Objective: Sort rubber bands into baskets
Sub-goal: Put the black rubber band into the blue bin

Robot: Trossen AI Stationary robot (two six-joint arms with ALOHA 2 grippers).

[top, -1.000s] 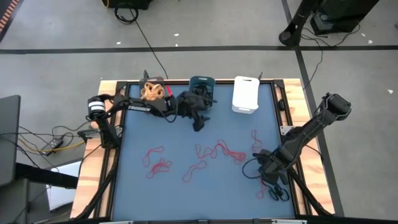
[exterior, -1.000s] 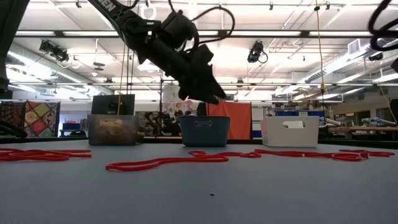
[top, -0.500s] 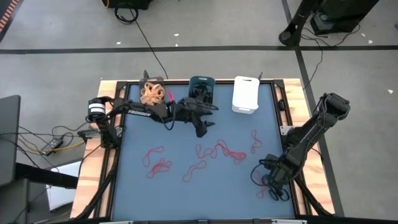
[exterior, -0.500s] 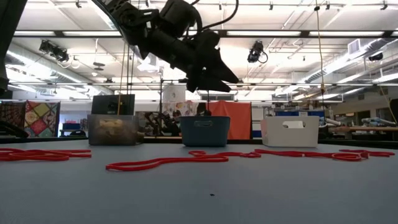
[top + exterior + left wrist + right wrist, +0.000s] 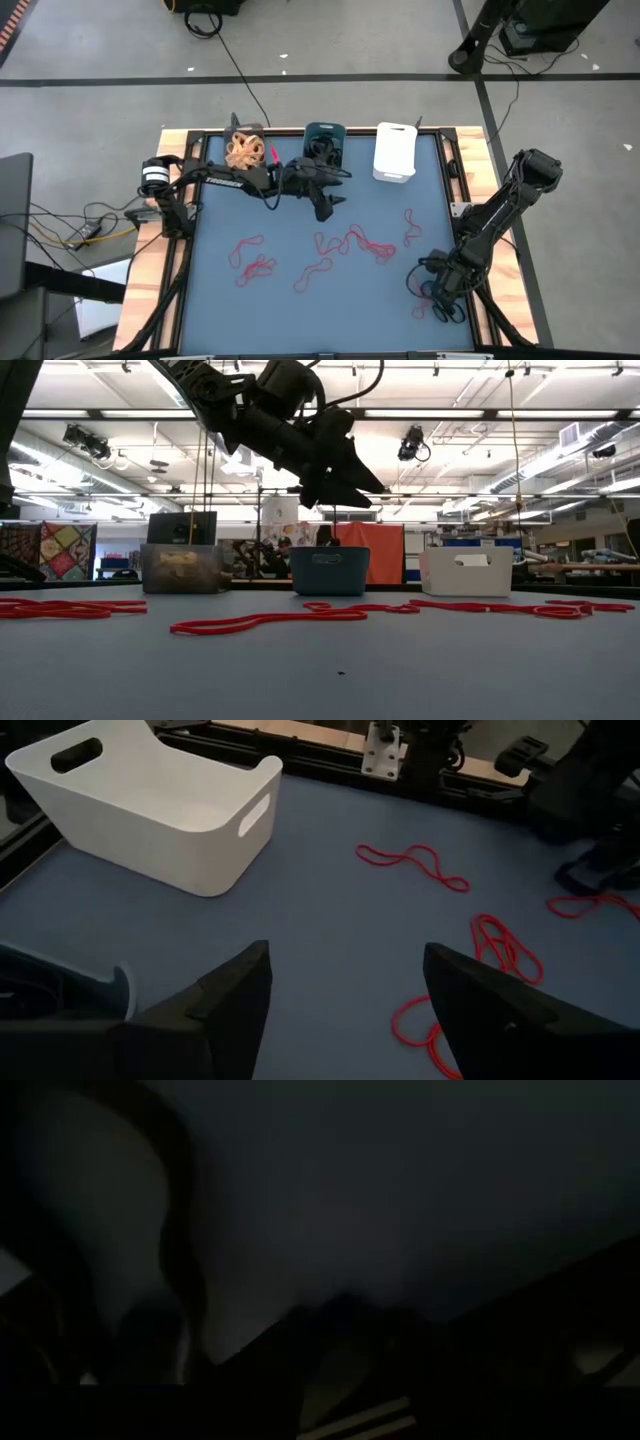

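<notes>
My left gripper [image 5: 326, 204] is open and empty, raised above the table just in front of the teal basket [image 5: 324, 138]; it also shows in the low view [image 5: 345, 482] and the left wrist view [image 5: 345, 1010]. The dark grey basket [image 5: 245, 148] holds tan bands, and the white basket [image 5: 395, 152] stands to the right of the teal one. Red rubber bands [image 5: 355, 242] lie scattered over the table's middle, with more at the left [image 5: 250, 262]. My right gripper [image 5: 441, 293] is low at the near right corner, over dark loops [image 5: 447, 312]. Its wrist view is dark.
The three baskets stand in a row along the far edge, also seen in the low view [image 5: 329, 570]. Red bands [image 5: 412, 863] lie between the white basket [image 5: 150, 805] and the right arm. More red bands lie at the left.
My left gripper has risen and still slants downward, shifting a little toward the table's right edge. My right gripper has gone toward the near edge, down toward the dark loops at the near right corner.
</notes>
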